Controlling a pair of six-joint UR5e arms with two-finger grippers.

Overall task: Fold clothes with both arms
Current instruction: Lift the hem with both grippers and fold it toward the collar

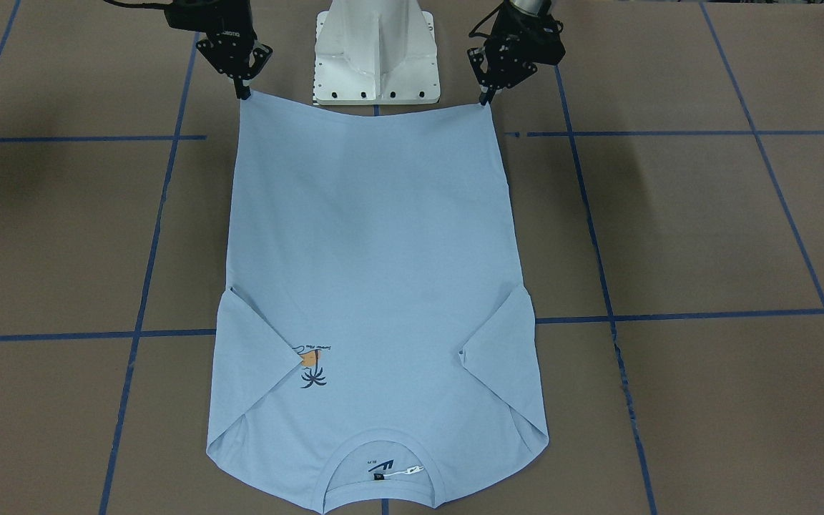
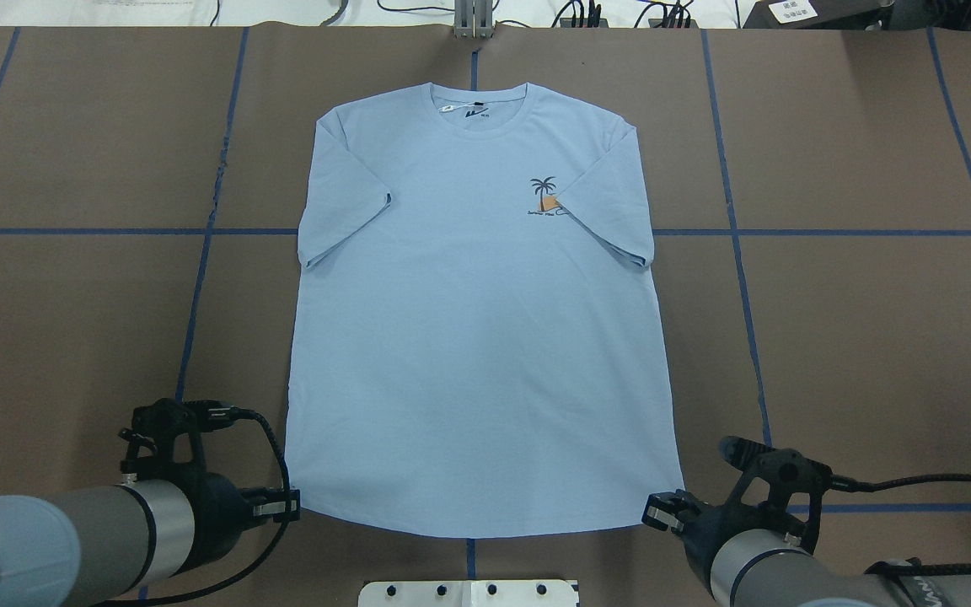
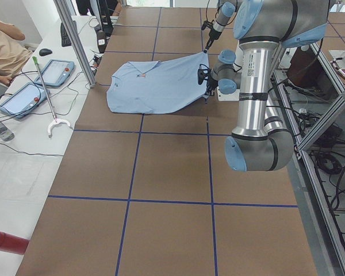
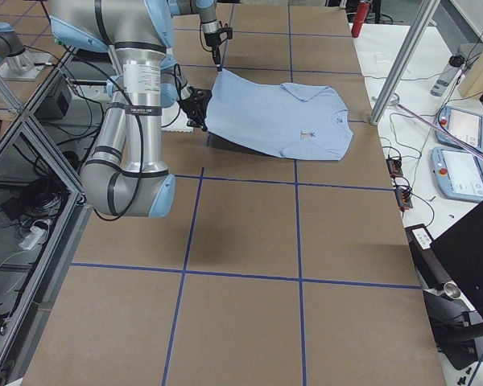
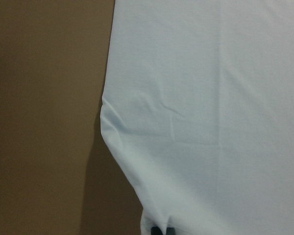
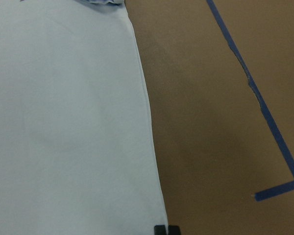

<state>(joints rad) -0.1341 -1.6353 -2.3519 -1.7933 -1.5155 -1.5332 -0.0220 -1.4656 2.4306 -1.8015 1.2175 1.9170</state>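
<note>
Overhead exterior: left gripper (image 2: 286, 508) and right gripper (image 2: 652, 514) seen nearest, each clamped on one hem corner of T-shirt (image 2: 477, 337). T-shirt spread print-up on table (image 2: 856, 337), sleeves tucked inward, long axis run straight away from jaws to collar (image 2: 479, 105) at far end; neither arm nearer. Hem judged lifted off table in side views only; flat-looking from overhead. Dark fingertips (image 6: 159, 230) at cloth edge shown by wrist views.

Overhead: high, T-shirt (image 2: 477, 337) hem side. Front-facing: collar side. Side views: far, beyond sleeves. Wrist: close at hem corners. T-shirt shared.
</note>
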